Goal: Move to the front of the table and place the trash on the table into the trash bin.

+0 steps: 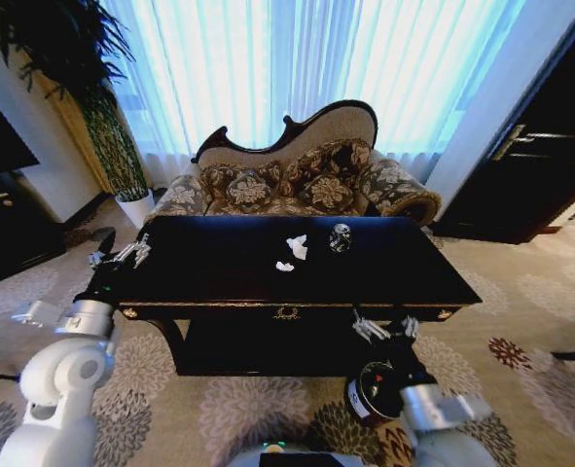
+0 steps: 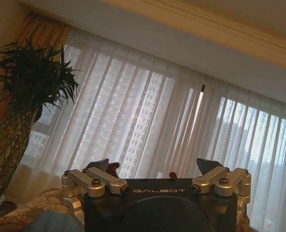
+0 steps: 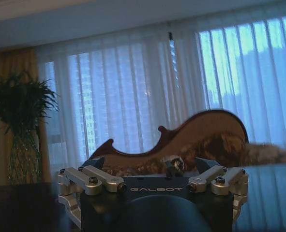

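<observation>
Trash on the dark surface [image 1: 219, 263]: round silvery item [image 1: 340, 237], probably rigid, grip across its sides; two paper wads [image 1: 297, 247] beside it, light, crushable. Left claw [image 1: 129, 252] and right claw [image 1: 384, 329] spread, empty.

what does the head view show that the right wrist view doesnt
Head view alone: the whole table top with two white paper wads, the trash bin on the carpet by the right arm, the left gripper open at the table's left end, and a dark door on the right.

Right wrist view alone: the ceiling edge above the curtains, seen from table height.

Both: the open right gripper, the dark silvery round item, the sofa, the plant and the curtained window.
</observation>
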You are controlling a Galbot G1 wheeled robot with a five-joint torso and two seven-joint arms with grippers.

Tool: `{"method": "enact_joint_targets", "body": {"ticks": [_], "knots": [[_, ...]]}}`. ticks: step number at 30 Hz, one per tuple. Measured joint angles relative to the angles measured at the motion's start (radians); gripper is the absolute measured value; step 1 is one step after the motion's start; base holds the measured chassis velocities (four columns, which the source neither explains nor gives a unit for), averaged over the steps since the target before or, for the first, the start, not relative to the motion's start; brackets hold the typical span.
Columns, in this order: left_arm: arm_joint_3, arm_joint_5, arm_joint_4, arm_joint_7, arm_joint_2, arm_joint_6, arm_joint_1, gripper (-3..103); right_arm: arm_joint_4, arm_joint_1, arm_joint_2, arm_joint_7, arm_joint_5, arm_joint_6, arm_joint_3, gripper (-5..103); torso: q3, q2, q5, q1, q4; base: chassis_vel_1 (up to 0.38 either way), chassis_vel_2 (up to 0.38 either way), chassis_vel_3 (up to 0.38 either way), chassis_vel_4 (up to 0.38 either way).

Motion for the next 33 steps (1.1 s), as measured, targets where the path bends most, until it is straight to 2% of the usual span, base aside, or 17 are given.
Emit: {"method": "enact_joint_targets", "body": {"ticks": [5, 6, 9, 11, 13, 15, 17, 18, 21, 23, 26, 28, 29, 33], "knots": [[-0.003, 0.004, 0.042, 0.021, 0.018, -0.012, -0.01, 100, -0.03, 0.041, -0.074, -0.008, 0.082, -0.015, 0.073, 100, 0.0, 0.0, -0.0002, 0.0, -0.0004, 0.0, 0.0, 0.0, 0.0], [-0.003, 0.004, 0.042, 0.021, 0.018, -0.012, -0.01, 100, -0.03, 0.041, -0.074, -0.008, 0.082, -0.015, 0.073, 100, 0.0, 0.0, -0.0002, 0.0, -0.0004, 0.0, 0.0, 0.0, 0.0], [0.011, 0.012, 0.048, 0.023, 0.011, -0.014, -0.015, 100, -0.077, 0.127, -0.144, -0.008, 0.143, -0.039, 0.087, 100, 0.0, 0.0, -0.0002, 0.0, -0.0001, 0.0, 0.0, 0.0, 0.0], [0.014, 0.013, 0.047, 0.023, 0.01, -0.014, -0.015, 100, -0.082, 0.14, -0.153, -0.008, 0.154, -0.045, 0.086, 100, 0.0, 0.0, -0.0002, 0.0, -0.0002, 0.0, 0.0, 0.0, 0.0], [0.044, 0.024, 0.031, 0.023, -0.003, -0.014, -0.017, 100, -0.125, 0.238, -0.209, -0.008, 0.212, -0.08, 0.065, 100, 0.0, 0.0, 0.0, 0.0, 0.0, 0.0, 0.0, 0.0, 0.0], [0.053, 0.027, 0.029, 0.022, -0.005, -0.013, -0.02, 100, -0.135, 0.253, -0.219, -0.008, 0.217, -0.084, 0.061, 100, 0.0, 0.0, 0.0, 0.0, 0.0003, 0.0, 0.0, 0.0, 0.0], [0.086, 0.034, 0.018, 0.022, -0.012, -0.003, -0.037, 100, -0.188, 0.301, -0.267, -0.011, 0.224, -0.092, 0.052, 100, 0.0, 0.0, -0.0002, 0.0, -0.0003, 0.0, 0.0, 0.0, 0.0], [0.086, 0.034, 0.018, 0.022, -0.012, -0.003, -0.037, 100, -0.188, 0.301, -0.267, -0.011, 0.224, -0.092, 0.052, 100, 0.0, 0.0, -0.0002, 0.0, -0.0003, 0.0, 0.0, 0.0, 0.0], [0.095, 0.036, -0.001, 0.022, -0.009, 0.001, -0.037, 100, -0.263, 0.347, -0.344, -0.021, 0.267, -0.097, 0.027, 100, 0.0, 0.0, 0.0, 0.0, -0.0001, 0.0, 0.0, 0.0, 0.0], [0.096, 0.036, -0.002, 0.022, -0.006, 0.001, -0.038, 100, -0.278, 0.355, -0.359, -0.023, 0.28, -0.097, 0.023, 100, 0.0, 0.0, 0.0, 0.0, 0.0, 0.0, 0.0, 0.0, 0.0], [0.102, 0.035, 0.001, 0.024, 0.01, 0.001, -0.05, 100, -0.343, 0.398, -0.43, -0.032, 0.345, -0.096, -0.003, 100, 0.0, 0.0, 0.0001, 0.0, -0.0004, 0.0, 0.0, 0.0, 0.0], [0.103, 0.035, 0.002, 0.024, 0.011, 0.001, -0.052, 100, -0.352, 0.407, -0.443, -0.035, 0.356, -0.096, -0.008, 100, 0.0, 0.0, -0.0001, 0.0, -0.0003, 0.0, 0.0, 0.0, 0.0], [0.107, 0.035, 0.007, 0.026, 0.011, 0.001, -0.056, 100, -0.375, 0.433, -0.481, -0.042, 0.398, -0.096, -0.024, 100, 0.0, 0.0, -0.0003, 0.0, 0.0, 0.0, 0.0, 0.0, 0.0], [0.115, 0.041, 0.017, 0.029, 0.006, 0.001, -0.062, 100, -0.4, 0.465, -0.526, -0.05, 0.45, -0.098, -0.053, 100, 0.0, 0.0, -0.0004, 0.0, -0.0001, 0.0, 0.0, 0.0, 0.0]]}}
